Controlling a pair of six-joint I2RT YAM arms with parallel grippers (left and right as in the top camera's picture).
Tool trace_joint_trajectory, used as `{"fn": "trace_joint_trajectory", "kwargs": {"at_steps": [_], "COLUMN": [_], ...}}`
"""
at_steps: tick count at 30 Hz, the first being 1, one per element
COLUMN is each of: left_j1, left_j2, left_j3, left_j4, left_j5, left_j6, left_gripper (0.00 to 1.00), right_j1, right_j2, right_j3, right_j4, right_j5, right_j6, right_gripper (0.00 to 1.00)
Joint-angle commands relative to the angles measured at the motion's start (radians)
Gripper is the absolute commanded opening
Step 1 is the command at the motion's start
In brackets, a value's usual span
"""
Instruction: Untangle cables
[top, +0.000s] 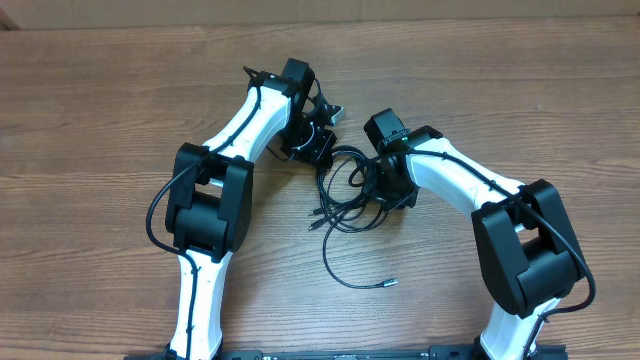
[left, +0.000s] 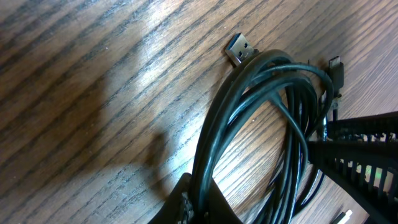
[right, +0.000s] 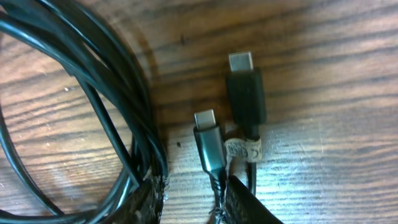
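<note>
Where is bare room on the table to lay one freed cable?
Free: the far table strip beyond the arms; the wide patch outside the left arm; a narrower one outside the right arm. Crowded: the middle, where the cables bunch.

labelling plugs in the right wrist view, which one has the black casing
The bigger plug, upper right; the smaller plug beside it has a grey casing.

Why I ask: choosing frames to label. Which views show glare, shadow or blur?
Overhead: even light, sharp, cables small. Left wrist: white glare on the table, a broad dark shadow left of it. Right wrist: plug tips slightly soft, a shadow beside the cables.
</note>
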Motion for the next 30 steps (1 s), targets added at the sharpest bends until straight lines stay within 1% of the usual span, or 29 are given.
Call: {"fn": "trace_joint_trajectory", "kwargs": {"at_steps": [1, 2, 5, 7, 11, 16, 21, 22, 25, 27, 28, 30], "left_j1": [-0.001, -0.001, -0.001, -0.001, -0.001, -0.001, -0.002, -0.002, -0.002, -0.002, -0.002, -0.002], "left_j2": [0.015, 0.015, 0.015, 0.015, 0.015, 0.015, 0.015, 0.015, 0.015, 0.015, 0.015, 0.015], "left_j3": [0.026, 0.026, 0.026, 0.026, 0.026, 0.026, 0.026, 0.026, 0.026, 0.026, 0.026, 0.026], "left_j4": [0.0, 0.0, 0.001, 0.001, 0.001, 0.001, 0.001, 0.001, 0.001, 0.001, 0.0, 0.001], "left_j5": [0.002, 0.002, 0.002, 0.002, 0.001, 0.001, 0.002, 0.001, 0.001, 0.001, 0.001, 0.001], "left_j6": [-0.014, -0.014, -0.014, -0.014, -0.014, -0.014, -0.014, -0.014, -0.014, -0.014, -0.014, -0.014], "left_gripper": [0.07, 0.07, 0.08, 0.08, 0.08, 0.08, 0.09, 0.09, 0.09, 0.09, 0.09, 0.09], "right_j1": [0.0, -0.005, -0.019, -0.019, -0.017, 0.003, 0.031, 0.036, 0.046, 0.046, 0.046, 0.046], "right_j2": [-0.001, -0.001, -0.001, -0.001, -0.001, -0.001, 0.0, 0.0, 0.0, 0.0, 0.0, 0.0], "right_j3": [-0.003, 0.008, 0.069, 0.106, 0.125, 0.101, 0.054, 0.043, 0.011, 0.003, 0.003, 0.003], "right_j4": [-0.023, -0.041, -0.098, -0.121, -0.142, -0.132, -0.073, -0.057, -0.007, -0.006, -0.011, -0.018], "right_j5": [-0.012, -0.021, -0.098, -0.139, -0.146, -0.129, -0.009, 0.003, 0.048, 0.075, 0.085, 0.093], "right_j6": [-0.026, -0.033, -0.061, -0.086, -0.085, -0.085, -0.082, -0.081, -0.078, -0.078, -0.078, -0.078], "right_gripper": [0.28, 0.26, 0.26, 0.3, 0.34, 0.34, 0.34, 0.33, 0.22, 0.15, 0.13, 0.13]}}
